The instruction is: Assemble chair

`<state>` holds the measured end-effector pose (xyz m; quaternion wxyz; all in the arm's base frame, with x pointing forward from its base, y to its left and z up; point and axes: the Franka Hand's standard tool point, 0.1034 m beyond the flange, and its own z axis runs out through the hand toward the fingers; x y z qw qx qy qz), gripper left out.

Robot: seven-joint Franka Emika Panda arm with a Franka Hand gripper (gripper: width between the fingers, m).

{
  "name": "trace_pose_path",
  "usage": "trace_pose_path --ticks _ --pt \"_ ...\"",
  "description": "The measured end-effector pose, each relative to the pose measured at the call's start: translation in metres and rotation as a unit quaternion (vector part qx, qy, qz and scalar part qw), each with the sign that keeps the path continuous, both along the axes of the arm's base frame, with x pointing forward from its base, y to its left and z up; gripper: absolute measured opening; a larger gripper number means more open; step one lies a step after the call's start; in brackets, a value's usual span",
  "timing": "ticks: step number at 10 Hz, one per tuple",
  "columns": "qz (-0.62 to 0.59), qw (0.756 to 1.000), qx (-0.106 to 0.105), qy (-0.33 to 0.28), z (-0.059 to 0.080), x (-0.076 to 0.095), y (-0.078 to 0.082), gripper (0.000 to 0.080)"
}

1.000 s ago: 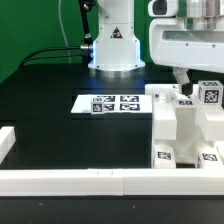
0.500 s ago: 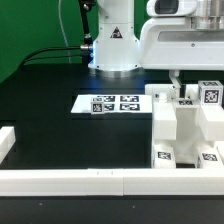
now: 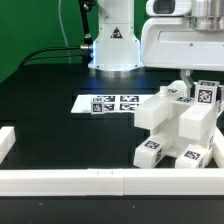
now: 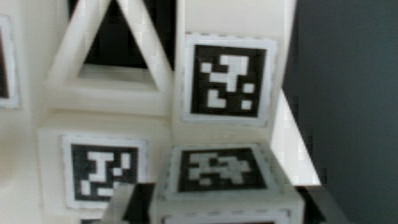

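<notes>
The partly built white chair (image 3: 175,130), blocky and carrying black-and-white tags, stands skewed at the exterior view's right, just behind the front rail. My gripper (image 3: 190,86) comes down on its top from above, under the big white wrist housing. In the wrist view a tagged white block of the chair (image 4: 222,165) fills the gap of my gripper (image 4: 217,206). The dark fingers (image 4: 128,206) press against both of its sides. Behind the block rise a tagged upright and slanted white struts. The fingertips themselves are hidden in the exterior view.
The marker board (image 3: 110,103) lies flat on the black table left of the chair. A long white rail (image 3: 80,182) runs along the front edge, with a short one (image 3: 5,142) at the left. The arm's base (image 3: 115,45) stands at the back.
The jaws have closed in onto the chair's top block. The chair, square-on before, now sits turned and tilted, its lower corner swung toward the exterior view's left.
</notes>
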<state>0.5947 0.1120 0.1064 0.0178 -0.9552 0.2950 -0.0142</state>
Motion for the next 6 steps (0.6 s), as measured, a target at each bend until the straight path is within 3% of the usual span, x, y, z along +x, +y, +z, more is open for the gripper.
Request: trace_pose_path --ticks 6 --pt "-0.012 1.0 0.0 0.0 0.0 0.0 0.0 0.0265"
